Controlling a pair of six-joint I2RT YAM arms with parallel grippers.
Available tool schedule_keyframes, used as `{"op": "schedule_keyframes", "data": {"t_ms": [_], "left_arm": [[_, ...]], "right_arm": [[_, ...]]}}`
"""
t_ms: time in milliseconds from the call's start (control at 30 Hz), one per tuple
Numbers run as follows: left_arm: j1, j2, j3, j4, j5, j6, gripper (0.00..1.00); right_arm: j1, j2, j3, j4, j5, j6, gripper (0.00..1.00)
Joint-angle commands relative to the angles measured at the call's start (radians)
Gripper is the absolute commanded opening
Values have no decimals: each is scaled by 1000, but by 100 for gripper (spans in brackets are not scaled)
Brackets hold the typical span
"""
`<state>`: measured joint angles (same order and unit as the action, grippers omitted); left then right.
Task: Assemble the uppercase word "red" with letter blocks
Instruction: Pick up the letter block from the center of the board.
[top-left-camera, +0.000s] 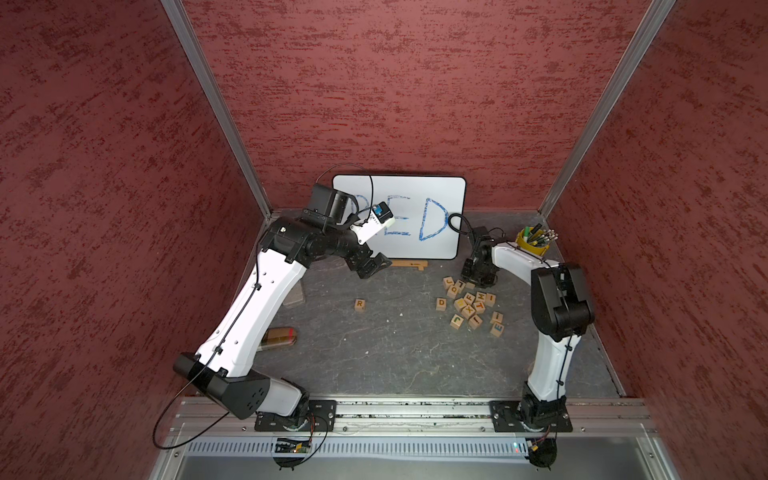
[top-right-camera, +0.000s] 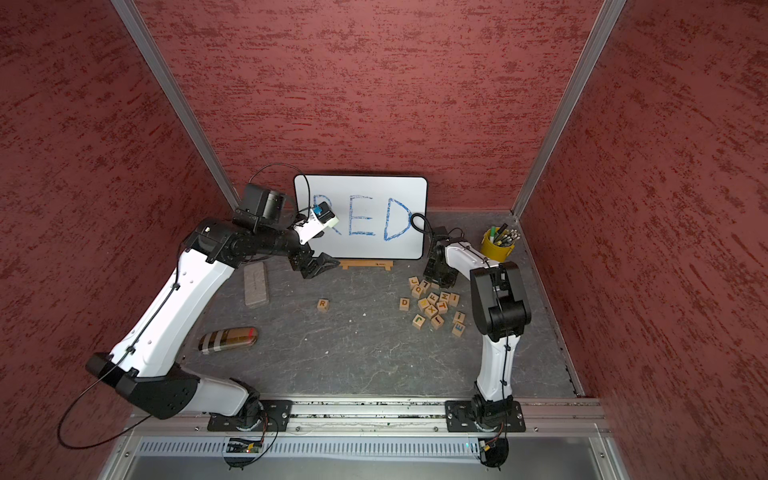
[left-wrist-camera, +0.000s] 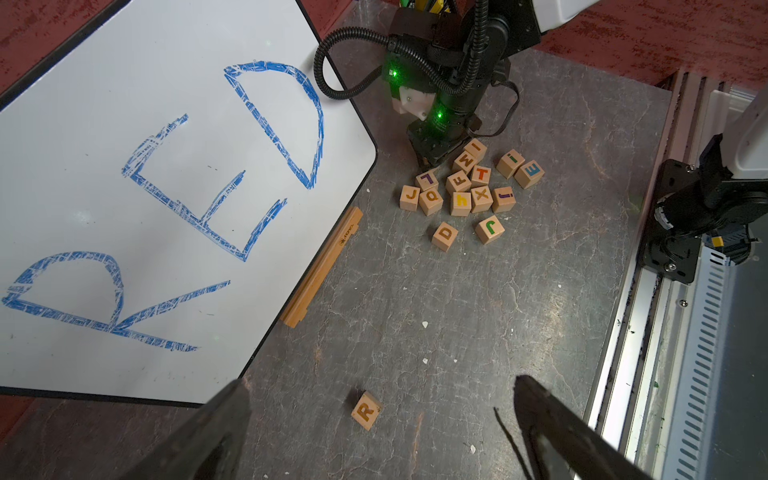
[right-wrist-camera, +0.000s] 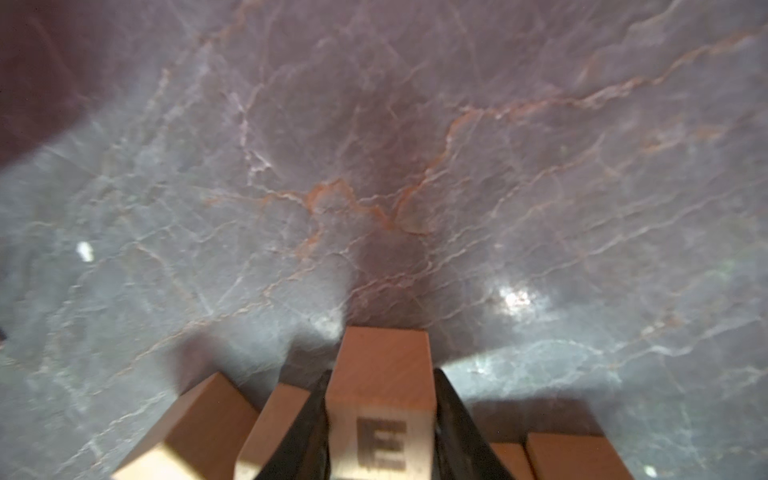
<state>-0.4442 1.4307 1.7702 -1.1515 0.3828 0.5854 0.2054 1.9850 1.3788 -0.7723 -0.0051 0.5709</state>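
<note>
Left gripper (top-left-camera: 376, 266): hung wide apart and empty above the mat, in front of the whiteboard (top-left-camera: 432, 195).
R block (top-left-camera: 360, 305): stood alone on open mat, well apart from the pile.
D block (top-left-camera: 441, 303): sat just beside the pile's left edge.
Right gripper (right-wrist-camera: 380, 419): jaws pressed against both sides of the E block (right-wrist-camera: 380, 399) at the pile's far edge; neighbouring blocks crowded both fingers.
Step in hand: picking the E, judging by the grip.
Next move: a straight lift, then carrying it to the R's right.
Open room: bare mat between R and pile gave ample room.
</note>
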Motion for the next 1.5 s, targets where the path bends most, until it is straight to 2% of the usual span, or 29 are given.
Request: {"op": "schedule_keyframes", "data": {"t_ms": [0, 67, 200, 433, 667, 1133, 1300, 1467], "left_arm": [[-5, -31, -10, 0, -5, 17, 100], [-6, -33, -11, 2, -10, 15, 100], [-7, -34, -2, 3, -17, 13, 100], [-14, -36, 2, 11, -26, -6, 99], [-14, -50, -23, 75, -124, -39, 100], [11, -36, -22, 90, -124, -121, 99], [43, -23, 3, 94, -103, -148, 100], [53, -18, 24, 97, -102, -150, 99]], "right_arm": [[-8, 11, 8, -28, 44, -15, 36], [-8, 9, 7, -28, 46, -19, 35], [-9, -6, 1, -22, 38, -29, 25], [-8, -29, 5, -22, 36, -53, 14], [-10, -45, 46, -52, 34, -101, 13], [-1, -147, 185, -165, -18, -131, 13], [63, -180, 221, -204, -22, -118, 13], [178, -151, 306, -246, -13, -94, 13]]}}
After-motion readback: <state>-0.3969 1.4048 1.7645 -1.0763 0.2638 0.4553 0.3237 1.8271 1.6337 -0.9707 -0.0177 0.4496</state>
